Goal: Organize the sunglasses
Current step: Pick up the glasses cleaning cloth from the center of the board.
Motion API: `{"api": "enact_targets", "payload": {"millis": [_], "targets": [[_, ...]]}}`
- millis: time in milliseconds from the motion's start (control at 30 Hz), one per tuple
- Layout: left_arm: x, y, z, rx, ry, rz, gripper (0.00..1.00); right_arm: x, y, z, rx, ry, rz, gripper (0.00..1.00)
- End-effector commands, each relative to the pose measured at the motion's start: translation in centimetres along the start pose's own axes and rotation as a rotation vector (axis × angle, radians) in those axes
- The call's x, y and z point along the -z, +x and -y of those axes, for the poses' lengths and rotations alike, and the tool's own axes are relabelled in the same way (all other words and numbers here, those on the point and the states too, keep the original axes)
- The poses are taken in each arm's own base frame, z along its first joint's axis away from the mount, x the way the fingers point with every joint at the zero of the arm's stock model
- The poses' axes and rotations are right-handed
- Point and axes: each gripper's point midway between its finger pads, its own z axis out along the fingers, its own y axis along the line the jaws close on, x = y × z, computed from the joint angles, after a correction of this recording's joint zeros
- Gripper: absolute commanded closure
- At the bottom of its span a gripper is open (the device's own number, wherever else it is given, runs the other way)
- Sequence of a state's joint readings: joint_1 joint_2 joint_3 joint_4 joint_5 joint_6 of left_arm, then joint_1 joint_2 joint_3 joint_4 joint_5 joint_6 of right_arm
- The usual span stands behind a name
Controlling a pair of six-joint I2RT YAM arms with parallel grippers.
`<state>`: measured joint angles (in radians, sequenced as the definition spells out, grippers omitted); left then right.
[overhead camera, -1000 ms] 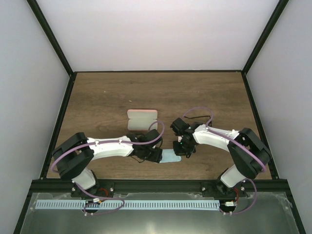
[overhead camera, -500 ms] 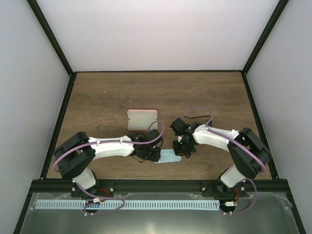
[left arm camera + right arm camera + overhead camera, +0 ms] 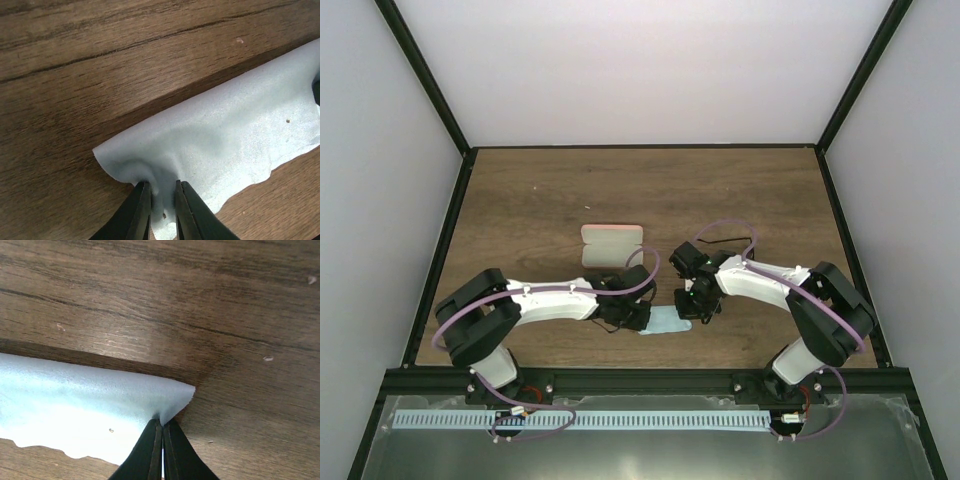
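Observation:
A light blue cloth (image 3: 667, 321) lies on the wooden table near the front edge, between my two grippers. My left gripper (image 3: 162, 187) is closed on a raised fold at the cloth's (image 3: 225, 135) left edge, and the fold fills the narrow gap between the fingers. My right gripper (image 3: 162, 422) is shut on the cloth's (image 3: 75, 400) right corner, lifting it slightly. Of the sunglasses (image 3: 732, 239) only a thin black wire-like piece shows behind the right wrist; the rest is hidden. The pink case (image 3: 611, 243) lies open behind the left gripper (image 3: 638, 318).
Black frame posts and white walls bound the table on three sides. Both forearms lie low across the front of the table, meeting near its middle. A purple cable (image 3: 724, 226) loops over the right wrist.
The left jaws have closed on the cloth's left edge, bunching it into a fold. The right gripper stayed pinched on its corner. The cloth stayed about where it was.

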<state>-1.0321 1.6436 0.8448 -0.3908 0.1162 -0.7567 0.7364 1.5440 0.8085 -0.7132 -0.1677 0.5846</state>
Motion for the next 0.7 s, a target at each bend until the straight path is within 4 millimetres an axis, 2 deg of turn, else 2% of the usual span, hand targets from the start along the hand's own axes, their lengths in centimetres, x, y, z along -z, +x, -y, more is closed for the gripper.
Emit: {"api": "enact_targets", "payload": {"millis": [0,167,300,567,667], "targets": [[-1.1,1.8,-2.2,0.012,-0.079,-0.069,0.87,-0.4,0.4,-0.1,0.011,0.006,-0.016,0.99],[-0.8,1.6,-2.2,0.013,-0.086,-0.058,0.96,-0.4,0.3,-0.1,0.016,0.003,-0.017,0.99],[-0.5,1.2,-2.1,0.009,-0.089,-0.042,0.96,-0.1,0.0,-0.4,0.018,-0.006,-0.005,0.99],[1.2,-1.7,-0.5,-0.011,-0.087,0.025,0.96,3.5,-2.5,-2.8,0.042,-0.063,0.088,0.99],[1.6,-2.8,-0.4,-0.017,-0.093,0.04,0.96,4.3,-3.3,-3.5,0.051,-0.071,0.099,0.99]]}}
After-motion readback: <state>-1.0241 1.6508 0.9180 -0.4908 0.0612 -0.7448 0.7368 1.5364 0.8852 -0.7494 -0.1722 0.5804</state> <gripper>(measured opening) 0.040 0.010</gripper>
